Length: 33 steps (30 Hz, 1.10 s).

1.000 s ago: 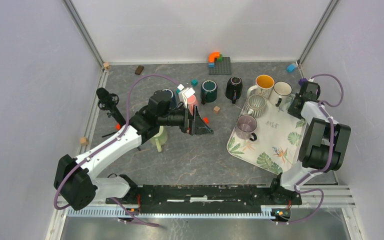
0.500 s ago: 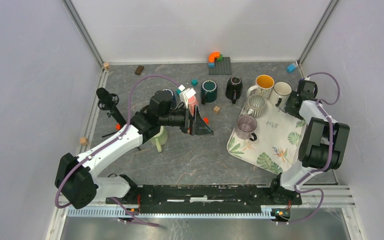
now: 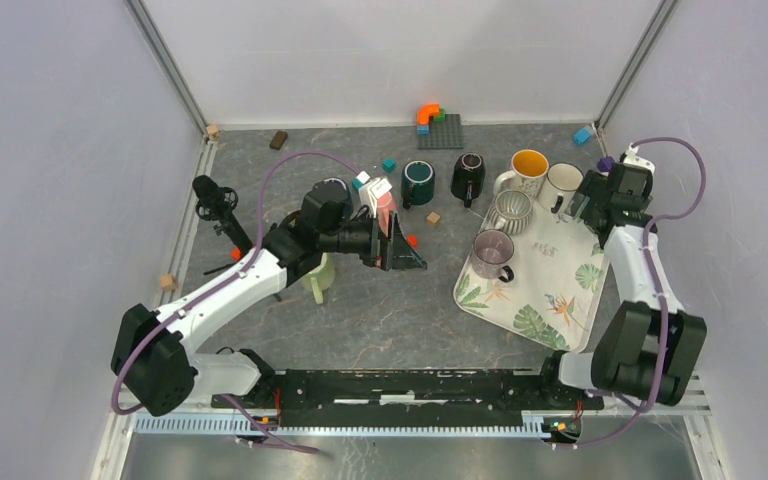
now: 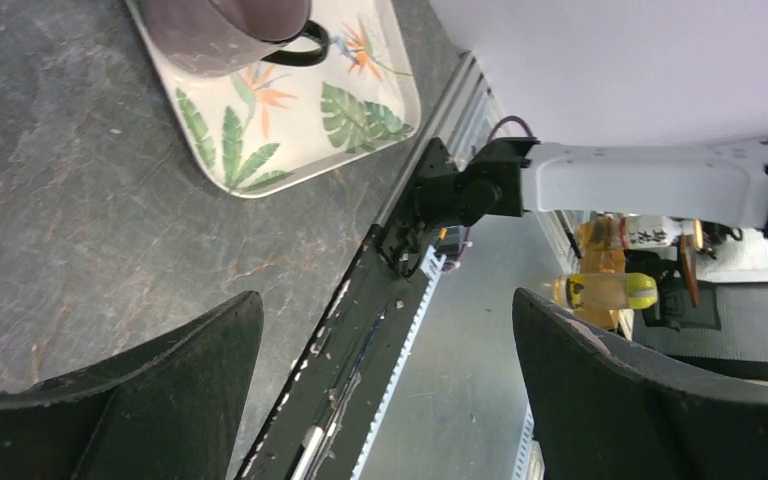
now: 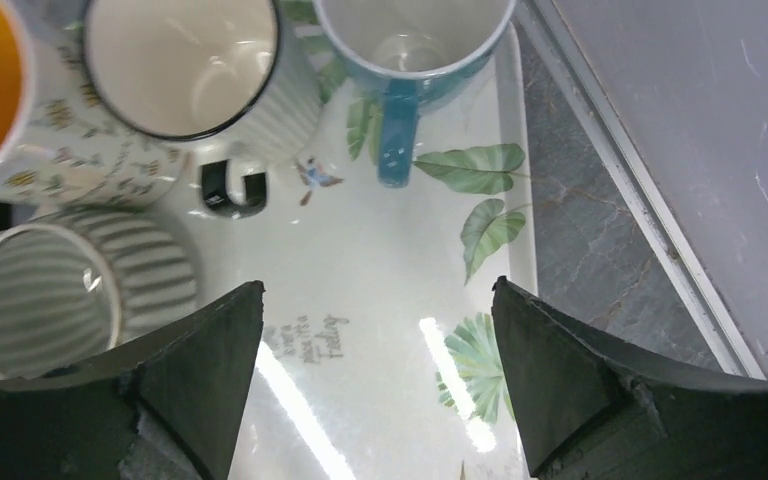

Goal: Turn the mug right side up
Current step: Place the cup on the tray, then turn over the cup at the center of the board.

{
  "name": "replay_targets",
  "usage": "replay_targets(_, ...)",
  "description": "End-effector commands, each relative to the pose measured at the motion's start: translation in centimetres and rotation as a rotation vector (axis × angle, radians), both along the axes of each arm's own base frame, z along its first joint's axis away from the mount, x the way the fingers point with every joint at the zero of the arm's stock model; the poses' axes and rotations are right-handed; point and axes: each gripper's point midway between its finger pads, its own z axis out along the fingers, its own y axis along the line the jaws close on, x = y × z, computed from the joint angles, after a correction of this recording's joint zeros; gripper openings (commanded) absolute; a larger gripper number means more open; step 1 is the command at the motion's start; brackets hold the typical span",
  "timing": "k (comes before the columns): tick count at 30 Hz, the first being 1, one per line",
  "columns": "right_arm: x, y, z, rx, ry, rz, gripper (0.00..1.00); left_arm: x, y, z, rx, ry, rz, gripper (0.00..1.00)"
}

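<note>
1. Target, as I judge it, is the mauve mug (image 3: 493,252), which seems to stand rim-up on the tray (image 3: 550,300), close to the tray's left edge
2. The left fingers (image 4: 160,380) are spread wide with nothing between them, held level above the counter (image 3: 380,310) off the tray's left side and aimed toward the tray
3. The right fingers (image 5: 190,380) gape just as empty over the tray's far right part, near the white mug (image 5: 195,70), the blue-handled mug (image 5: 410,50) and the striped mug (image 5: 60,290)
4. If the right arm crosses the tray to reach the mauve mug, it could knock these upright mugs, since they crowd its path
5. A glazed wall may slip during the flip, or the tray may slide under a sideways push
6. If both arms reach for the mug at once, they could collide
</note>
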Motion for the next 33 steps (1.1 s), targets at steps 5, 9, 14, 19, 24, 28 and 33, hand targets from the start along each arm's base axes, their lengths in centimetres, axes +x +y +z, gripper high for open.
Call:
replay_targets(5, -0.6, 6.4, 4.5, 0.001, -0.178, 0.203, 0.94, 3.5, 4.5, -2.4, 0.251, -0.110, 0.295, 1.00)
replay_targets(9, -1.2, 9.8, 5.0, 0.035, -0.234, 0.283, 0.94, 4.4, 9.3, -4.4, 0.409, -0.125, 0.519, 1.00)
replay_targets(14, -1.7, 14.3, 5.0, 0.103, -0.288, 0.417, 0.95, 3.9, 15.3, -6.8, 0.574, -0.127, 0.735, 1.00)
replay_targets(19, -2.2, 18.8, 5.4, 0.227, -0.328, 0.569, 0.96, 3.1, 19.6, -8.8, 0.732, -0.116, 0.867, 1.00)
replay_targets(24, -2.9, 21.4, 6.9, 0.272, -0.373, 0.663, 0.96, 2.5, 21.1, -10.5, 0.793, -0.079, 0.922, 1.00)
replay_targets(28, -3.5, 23.1, 8.2, 0.312, -0.409, 0.724, 0.97, 2.4, 21.1, -11.8, 0.821, -0.046, 0.925, 1.00)
replay_targets(33, -4.2, 24.5, 10.0, 0.338, -0.454, 0.779, 0.97, 2.5, 21.4, -13.2, 0.871, -0.017, 0.938, 1.00)
